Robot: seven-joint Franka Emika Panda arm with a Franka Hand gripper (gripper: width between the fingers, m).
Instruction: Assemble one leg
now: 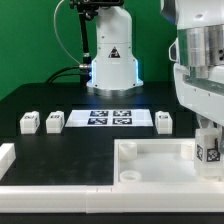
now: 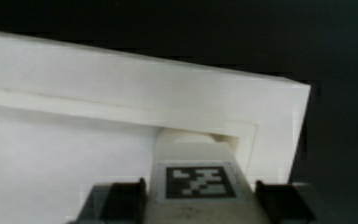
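Table (image 1: 60, 100) black, backdrop (image 1: 30, 40) green; hand (image 2: 197, 203) clamps leg (image 1: 210, 152).

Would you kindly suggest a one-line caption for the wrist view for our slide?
Gripper holds a tagged leg near a corner of the white tray-like piece.

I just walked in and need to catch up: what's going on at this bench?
The arm's tool is clamped on one leg, holding it upright at a corner of the large white tray-like piece. Whether it sits in the corner socket cannot be told. The other legs stand loose beside the marker board: two on the exterior view's left and one on its right.
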